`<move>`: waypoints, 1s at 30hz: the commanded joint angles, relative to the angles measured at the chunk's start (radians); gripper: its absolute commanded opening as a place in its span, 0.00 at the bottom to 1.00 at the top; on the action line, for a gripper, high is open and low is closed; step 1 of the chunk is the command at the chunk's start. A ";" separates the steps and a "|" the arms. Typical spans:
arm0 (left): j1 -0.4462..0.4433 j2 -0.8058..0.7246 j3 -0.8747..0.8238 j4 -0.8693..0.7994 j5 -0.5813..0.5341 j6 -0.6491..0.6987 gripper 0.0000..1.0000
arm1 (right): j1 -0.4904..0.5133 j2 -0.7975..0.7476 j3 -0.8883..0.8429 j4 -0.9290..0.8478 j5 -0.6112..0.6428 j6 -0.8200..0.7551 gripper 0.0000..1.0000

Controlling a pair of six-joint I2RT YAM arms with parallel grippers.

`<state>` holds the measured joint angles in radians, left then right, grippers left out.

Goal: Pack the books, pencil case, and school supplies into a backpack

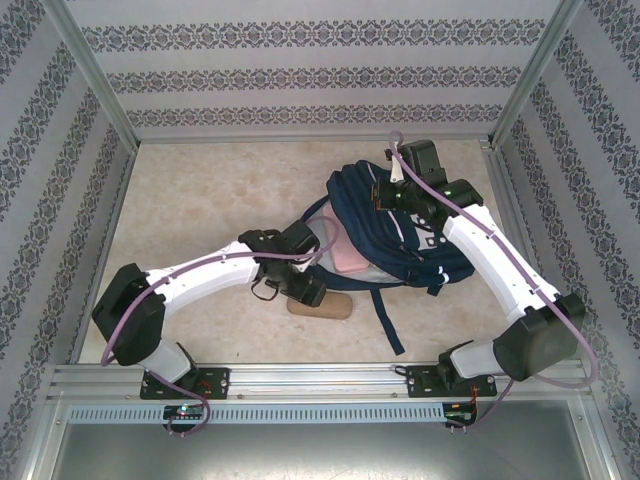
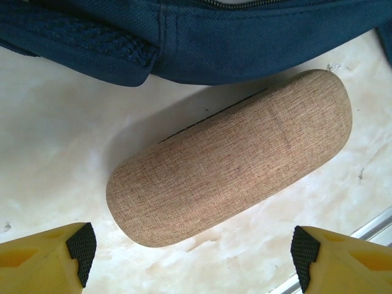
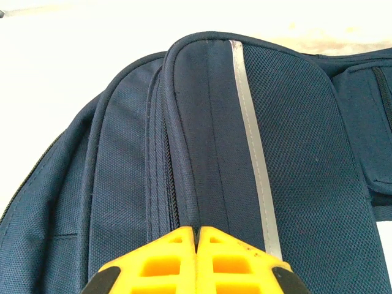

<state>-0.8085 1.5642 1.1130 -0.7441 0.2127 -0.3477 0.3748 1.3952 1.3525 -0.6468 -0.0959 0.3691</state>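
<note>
The navy backpack (image 1: 400, 235) lies in the middle of the table, its white reflective stripe (image 3: 251, 141) running down the front. My right gripper (image 1: 385, 195) is shut on a fold of the backpack (image 3: 196, 122) beside the zip. A brown woven pencil case (image 2: 233, 159) lies on the table just in front of the backpack (image 2: 202, 37). My left gripper (image 2: 193, 260) hangs open over the pencil case (image 1: 322, 304), with its fingertips (image 2: 82, 248) wide apart and touching nothing. A pale pink flat thing (image 1: 350, 262) shows at the backpack's mouth. The books and school supplies are hidden.
A dark strap (image 1: 385, 320) trails from the backpack toward the front rail (image 1: 320, 378). Patterned walls close in the left, right and far sides. Bare marble tabletop (image 1: 210, 190) stretches to the left of the backpack.
</note>
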 commanded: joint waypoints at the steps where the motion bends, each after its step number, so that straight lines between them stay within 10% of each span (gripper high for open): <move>1: -0.024 0.050 0.019 -0.019 -0.099 0.047 0.85 | -0.017 -0.042 -0.021 0.004 0.012 0.024 0.02; 15: -0.024 0.127 -0.055 -0.058 -0.291 -0.065 0.89 | -0.019 -0.068 -0.044 0.003 0.010 0.040 0.04; 30: 0.256 0.052 -0.054 -0.181 -0.426 -0.187 0.88 | -0.015 -0.082 -0.059 -0.003 0.014 0.046 0.06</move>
<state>-0.5800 1.6413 1.0843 -0.8242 -0.1486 -0.4957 0.3748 1.3529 1.3117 -0.6312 -0.0998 0.3950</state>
